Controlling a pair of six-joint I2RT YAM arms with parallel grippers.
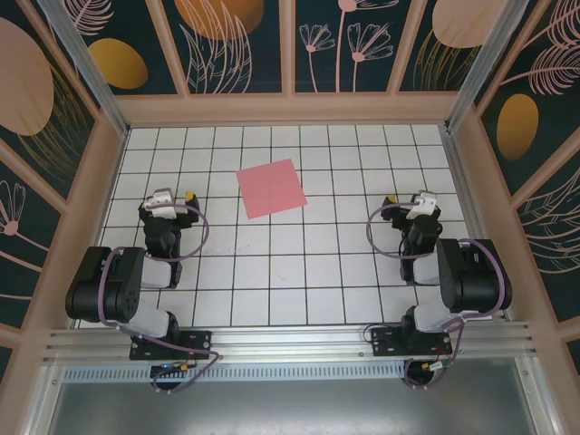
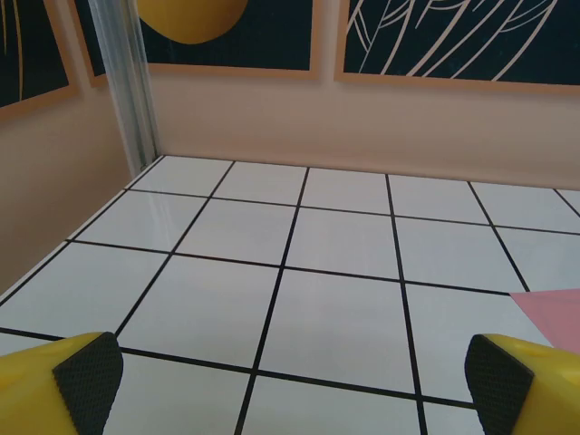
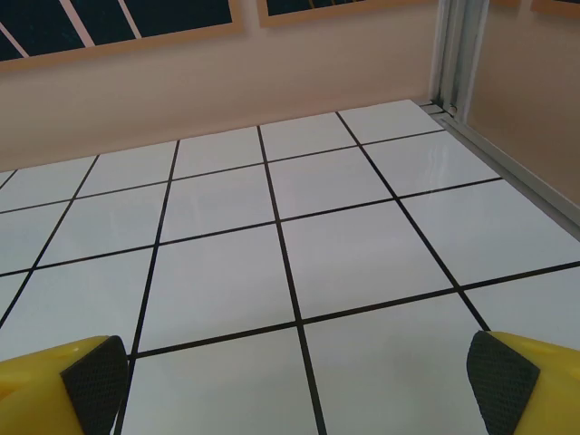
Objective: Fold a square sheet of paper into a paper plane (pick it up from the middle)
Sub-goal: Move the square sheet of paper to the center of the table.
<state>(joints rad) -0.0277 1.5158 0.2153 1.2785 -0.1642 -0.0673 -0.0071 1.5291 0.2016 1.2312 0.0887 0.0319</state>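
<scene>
The square sheet of paper (image 1: 271,188), plain pink-red, lies flat and unfolded on the white tiled floor at mid-back, slightly rotated. One corner of the sheet (image 2: 553,313) shows at the right edge of the left wrist view. My left gripper (image 1: 172,198) rests low over the tiles to the left of the sheet, apart from it. Its yellow fingers (image 2: 86,376) stand wide with nothing between them, so it is open (image 2: 294,381). My right gripper (image 1: 412,204) sits to the right of the sheet, also apart. It is open (image 3: 294,376), and only bare tile lies between its fingers (image 3: 507,376).
Peach side walls (image 1: 100,181) and a back wall (image 1: 290,109) box in the tiled floor. A metal post (image 2: 136,91) stands in the back left corner and another (image 3: 458,54) in the back right. Both arm bases sit on the rail (image 1: 290,340) at the near edge.
</scene>
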